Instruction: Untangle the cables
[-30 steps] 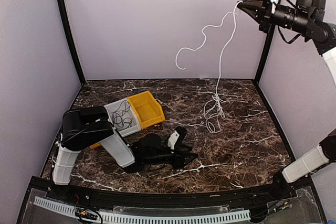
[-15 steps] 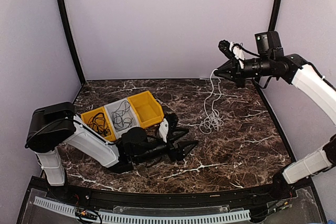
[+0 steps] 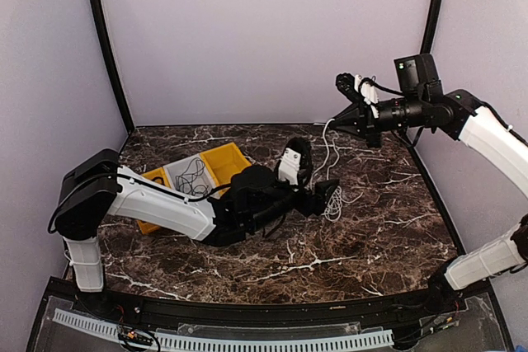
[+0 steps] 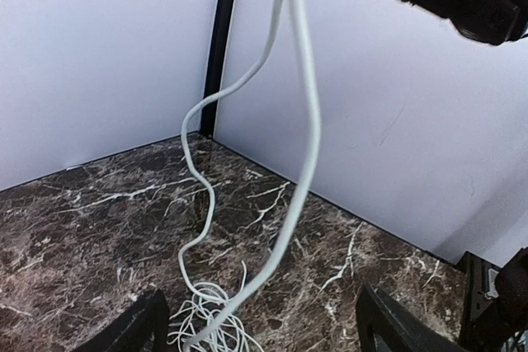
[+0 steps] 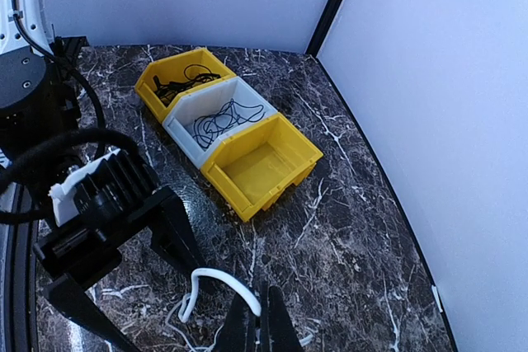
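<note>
white cable (image 3: 332,200) near yellow bin (image 3: 228,160)

We note bare tabletop (image 3: 396,228) right of the white cable (image 3: 332,199); the outstretched left arm (image 3: 157,204) and three bins (image 3: 223,154) crowd the left half.

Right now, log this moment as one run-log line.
right gripper: shut on thin white cable | left gripper: open, raised near its coil

I see one white cable (image 3: 332,197) pinched in the right pincer (image 3: 337,119), its two strands hanging down to a small coiled heap on the tabletop (image 3: 396,228). Thin black cables (image 5: 224,117) lie loosely tangled in the white bin (image 5: 183,142) and the end yellow bin (image 5: 150,103).
</note>
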Controlling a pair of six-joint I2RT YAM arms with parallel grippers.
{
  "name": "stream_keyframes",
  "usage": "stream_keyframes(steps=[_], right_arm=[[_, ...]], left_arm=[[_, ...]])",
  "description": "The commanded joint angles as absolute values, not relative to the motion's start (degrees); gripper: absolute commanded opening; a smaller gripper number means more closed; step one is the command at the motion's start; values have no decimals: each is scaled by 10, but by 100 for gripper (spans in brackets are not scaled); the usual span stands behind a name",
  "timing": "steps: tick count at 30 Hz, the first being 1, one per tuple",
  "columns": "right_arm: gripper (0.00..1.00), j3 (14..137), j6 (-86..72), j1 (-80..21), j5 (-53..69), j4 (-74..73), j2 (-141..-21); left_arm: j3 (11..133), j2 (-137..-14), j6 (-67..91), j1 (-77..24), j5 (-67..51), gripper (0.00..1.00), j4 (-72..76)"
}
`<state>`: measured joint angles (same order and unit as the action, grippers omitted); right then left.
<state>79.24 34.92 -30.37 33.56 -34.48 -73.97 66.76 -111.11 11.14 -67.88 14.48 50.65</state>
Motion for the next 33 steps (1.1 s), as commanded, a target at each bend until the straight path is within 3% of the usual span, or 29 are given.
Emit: stream_keyframes(steps=[1,5,8,12,16,18,21,25,33], right_arm=[[0,795,356,-313,337,-338,-729],[0,795,358,-316,338,-339,-729],[0,791,360,-317,337,-338,-731],[0,787,361,-317,333,-336,-731],[0,783,363,-317,323,-334,-731],[0,783,363,-317,319,-333,-732],[0,784,362,-317,316,-333,-733],[0,785,364,-317,313,-333,-736],[0,774,370,-318,318,-332,-743]], left_arm=[[701,-1123,132,-673,213,79,417],[708,-1133,132,-661,171,68,417],[704,-1139,122,-650,139,50,440],[700,-1137,122,-641,128,36,450],[692,-1122,121,-639,95,7,448],[678,-1111,122,-639,59,2,453],[652,-1084,119,-639,-21,11,456],[611,-1040,111,-643,-62,38,408],[575,-993,64,-644,-36,45,405]])
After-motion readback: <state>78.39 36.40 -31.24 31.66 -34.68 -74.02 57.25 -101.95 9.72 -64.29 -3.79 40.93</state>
